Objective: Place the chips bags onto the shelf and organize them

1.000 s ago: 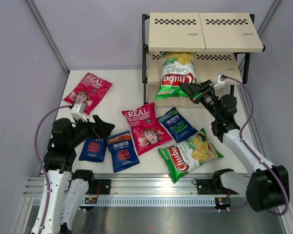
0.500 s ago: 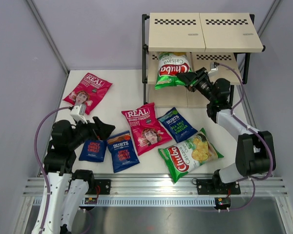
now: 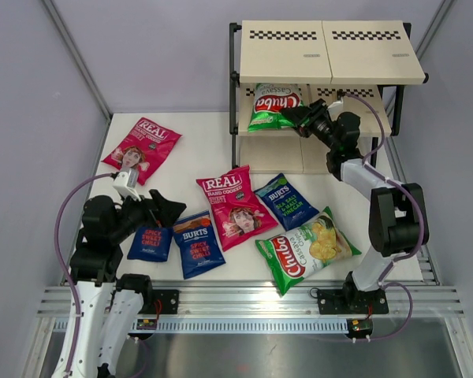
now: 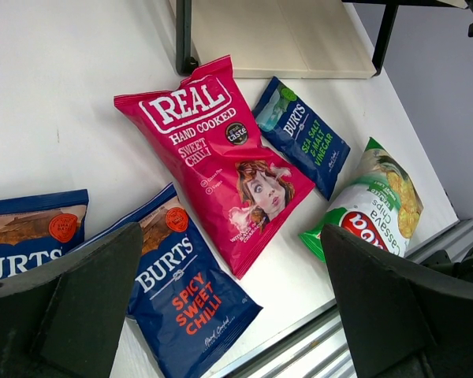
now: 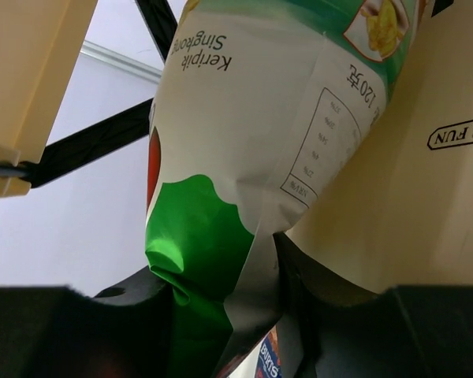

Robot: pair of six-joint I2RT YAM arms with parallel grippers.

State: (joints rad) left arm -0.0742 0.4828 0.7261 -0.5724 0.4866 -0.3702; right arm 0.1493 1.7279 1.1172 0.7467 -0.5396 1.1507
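My right gripper (image 3: 298,118) is shut on a green-and-white Chuba bag (image 3: 272,108) and holds it in the shelf's (image 3: 331,75) middle tier, under the top board; the right wrist view shows the bag (image 5: 244,157) pinched between my fingers. On the table lie a second Chuba bag (image 3: 307,249), two pink-red REAL bags (image 3: 142,148) (image 3: 235,205) and three dark blue BURTS bags (image 3: 150,242) (image 3: 198,242) (image 3: 284,200). My left gripper (image 3: 167,208) is open and empty, high above the table beside the left BURTS bags (image 4: 185,287).
Black shelf posts (image 3: 235,94) stand at the table's back. A metal rail (image 3: 244,299) runs along the near edge. Grey walls close both sides.
My right arm has carried the Chuba bag back and slightly down, from hanging in front of the shelf into the middle tier. The left arm has not moved.
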